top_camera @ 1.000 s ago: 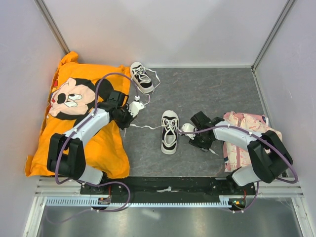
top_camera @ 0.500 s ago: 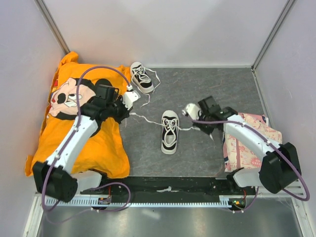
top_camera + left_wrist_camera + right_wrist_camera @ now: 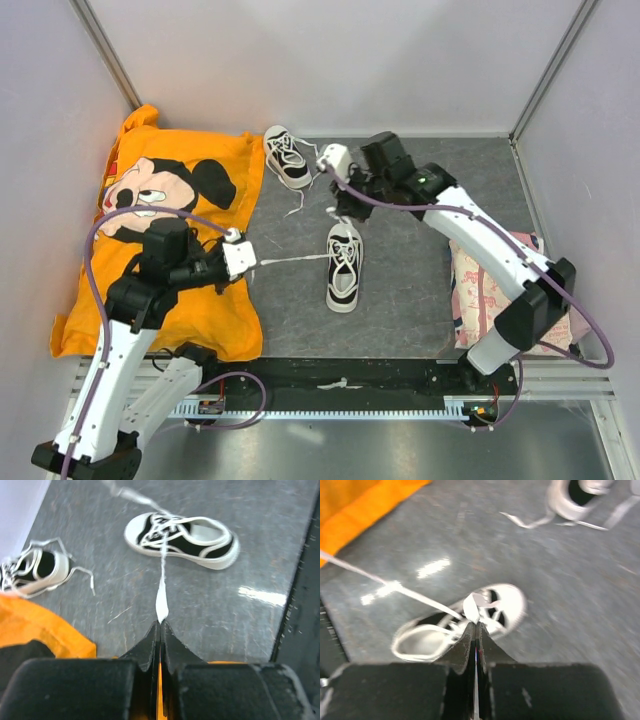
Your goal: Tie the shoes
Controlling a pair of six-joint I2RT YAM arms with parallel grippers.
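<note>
One of the shoes [image 3: 344, 266], black with a white toe cap, lies mid-table with its toe pointing away from the arms. My left gripper [image 3: 249, 263] is shut on the end of its white lace [image 3: 161, 600]. That lace runs taut from the shoe [image 3: 182, 532] to the closed tips [image 3: 161, 623]. My right gripper [image 3: 338, 192] hangs just beyond the toe, shut on the other lace end [image 3: 472, 608] above the blurred shoe [image 3: 506, 604]. The second shoe [image 3: 287, 156] lies at the back with its laces loose, also seen as shoe [image 3: 36, 570] and shoe [image 3: 577, 495].
An orange cartoon-print cloth [image 3: 150, 200] covers the left side, under my left arm. A pink patterned cloth [image 3: 490, 300] lies at the right, by the right arm's base. Pale walls [image 3: 350, 60] enclose the grey table, and a black rail [image 3: 340, 375] runs along the near edge.
My left arm rose, drawing its lace taut. My right gripper closed on the other lace, then swung from the shoe's right side to above its toe.
</note>
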